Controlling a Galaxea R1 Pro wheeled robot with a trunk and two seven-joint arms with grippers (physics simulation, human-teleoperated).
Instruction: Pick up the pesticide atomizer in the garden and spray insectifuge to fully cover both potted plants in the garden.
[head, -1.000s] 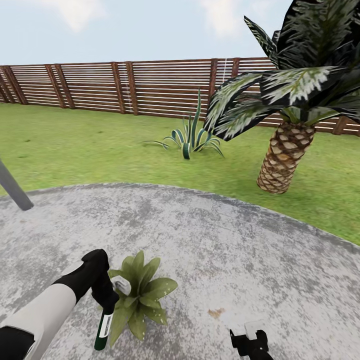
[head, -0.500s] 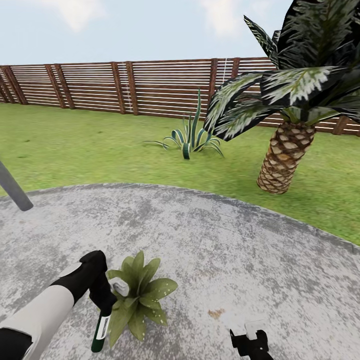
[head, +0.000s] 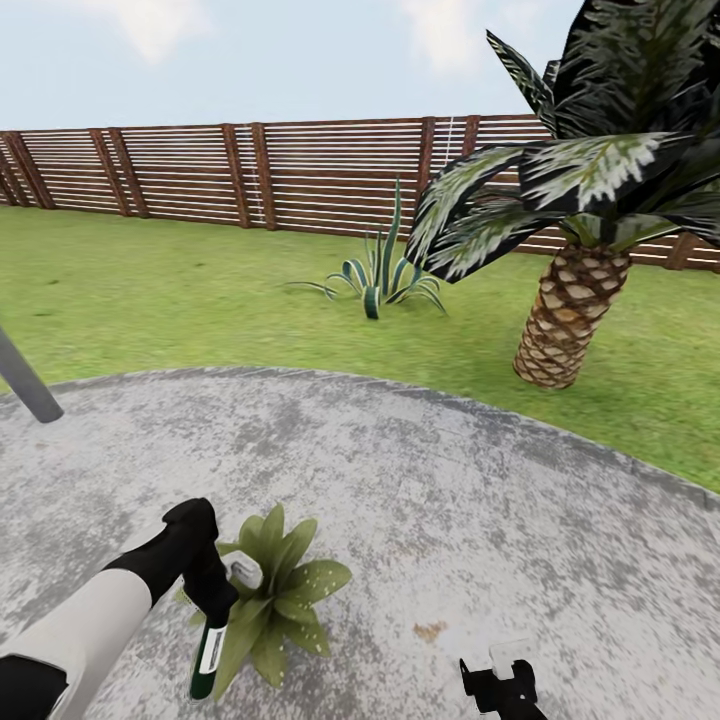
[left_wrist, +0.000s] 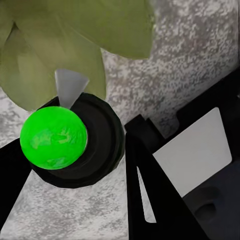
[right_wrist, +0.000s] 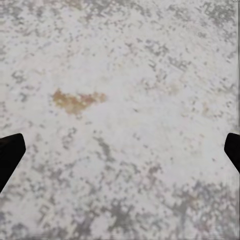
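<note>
Spraying is the step in hand: the left gripper (head: 212, 600) is clamped around the pesticide atomizer (head: 207, 655), a slim dark green bottle with a pale label, held roughly upright with its whitish nozzle end (head: 243, 570) turned toward the potted plant (head: 275, 600). In the head view the bottle sits just beside the plant's left leaves, touching or overlapping them as seen from this angle, low over the round grey patio (head: 450, 480). The left wrist view looks down the fingers onto the bottle's dark round top with a bright green cap (left_wrist: 54, 137), a pale triangular spout (left_wrist: 69, 86) aimed at a broad olive leaf (left_wrist: 75, 45). The right gripper (head: 498, 688) hangs idle at the lower edge of the head view, its fingers spread wide apart and holding nothing; the right wrist view shows its fingertips (right_wrist: 10, 150) at the two sides above bare mottled paving with a small brownish stain (right_wrist: 75, 100). Beyond the patio lie the lawn (head: 150, 290), a spiky unpotted plant (head: 378, 275), a palm-like plant (head: 565, 320) and the slatted fence (head: 230, 170). Judged from this, one plant is under treatment and its pot is hidden by foliage. The next move calls for sweeping the nozzle across the whole rosette, then carrying the bottle to the second plant.
</note>
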